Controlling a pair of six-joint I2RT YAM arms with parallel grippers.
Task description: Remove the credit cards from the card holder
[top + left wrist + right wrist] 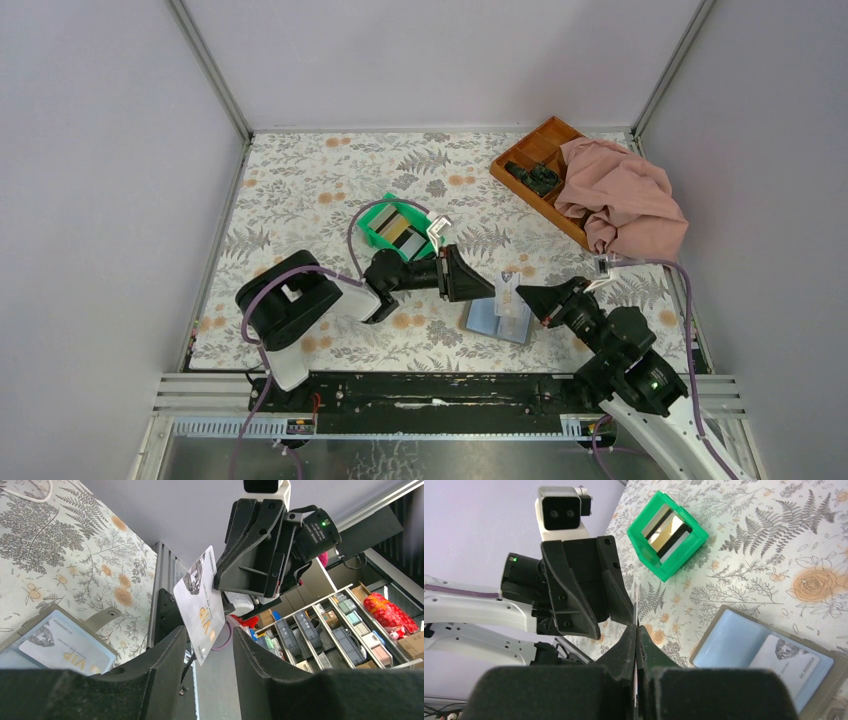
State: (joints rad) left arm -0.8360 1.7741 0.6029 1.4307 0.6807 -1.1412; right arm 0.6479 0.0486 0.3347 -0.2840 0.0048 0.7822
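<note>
Handover step: the right gripper jaws pinch a thin white credit card upright. The left gripper jaws stand apart around it and must close next, before the right lets go.

The table is covered with a pale cloth printed with grey ferns and orange flowers, and fills the middle of the top view between plain grey walls. A green bin stands on it just left of centre, tilted against the table's edges. The card holder lies open and flat at lower centre, near the front edge. In the upper right corner sits an orange-brown compartment tray, also set at an angle. A pink cloth is heaped over the tray's right part, its lower fold reaching the table.
</note>
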